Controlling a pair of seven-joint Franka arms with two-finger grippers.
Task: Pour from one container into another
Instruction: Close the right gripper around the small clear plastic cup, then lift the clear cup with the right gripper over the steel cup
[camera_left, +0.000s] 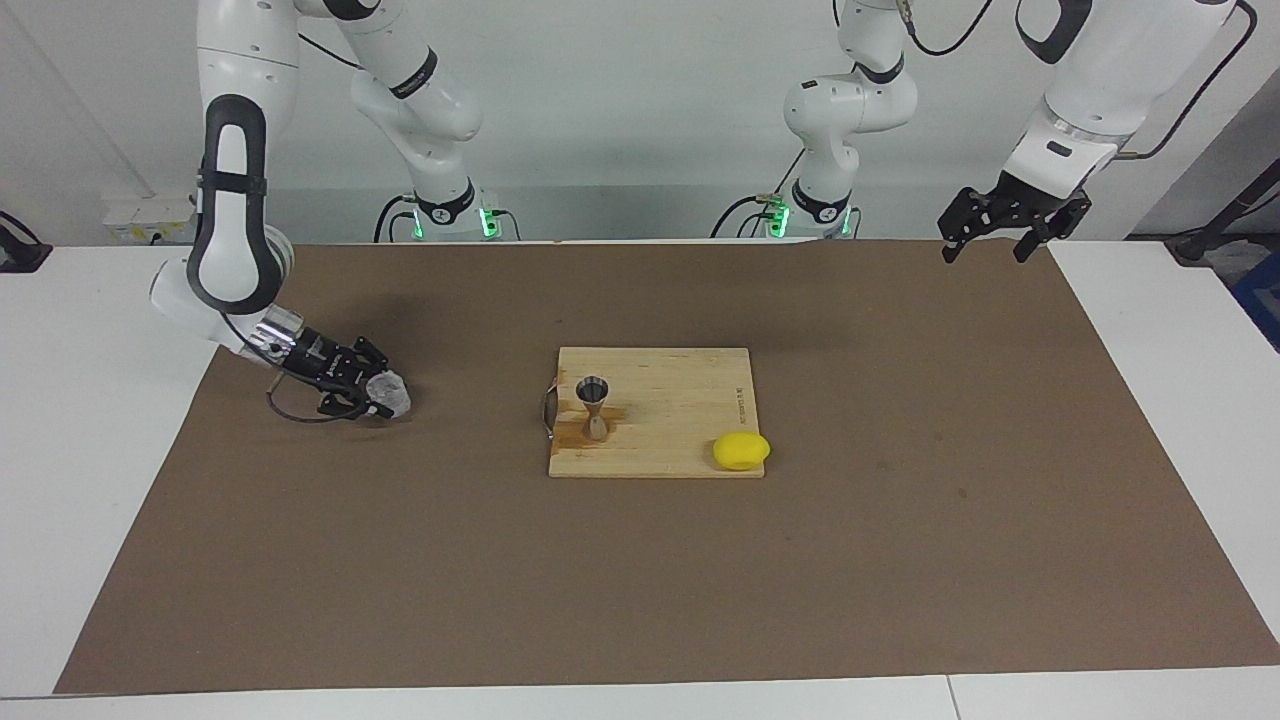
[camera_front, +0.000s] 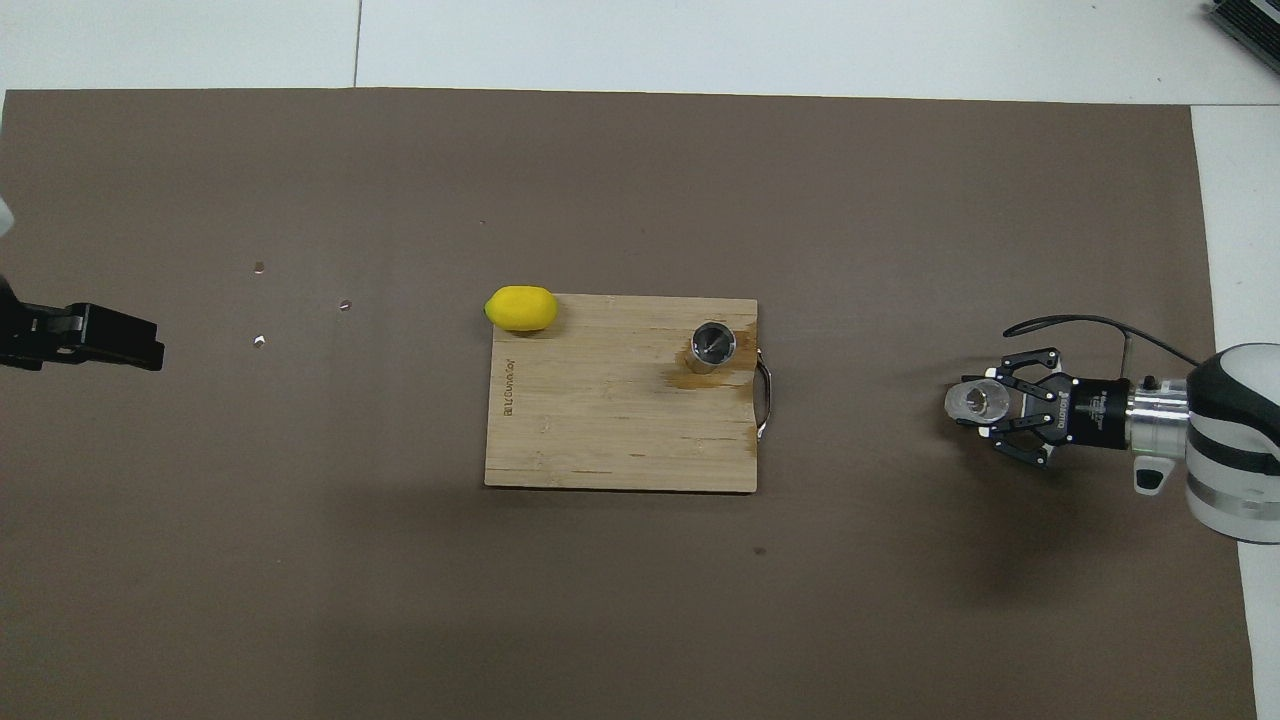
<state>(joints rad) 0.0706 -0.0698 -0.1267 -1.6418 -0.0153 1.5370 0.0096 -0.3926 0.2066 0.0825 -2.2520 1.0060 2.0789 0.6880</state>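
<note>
Our right gripper (camera_left: 368, 398) pinches the glass cup (camera_left: 388, 394) low over the mat (camera_left: 640, 580), well apart from the jigger (camera_left: 594, 407) standing on the cutting board (camera_left: 680, 420). Glass seems light, slick, breakable: we grip its wall. Our left gripper (camera_left: 985, 243) waits, spread.

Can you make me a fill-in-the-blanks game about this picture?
1. The metal jigger stands on the wooden ____.
2. The right hand is around the glass ____.
3. The yellow ____ lies at a corner of the board.
4. The left hand holds ____.

Missing words: board; cup; lemon; nothing
</note>
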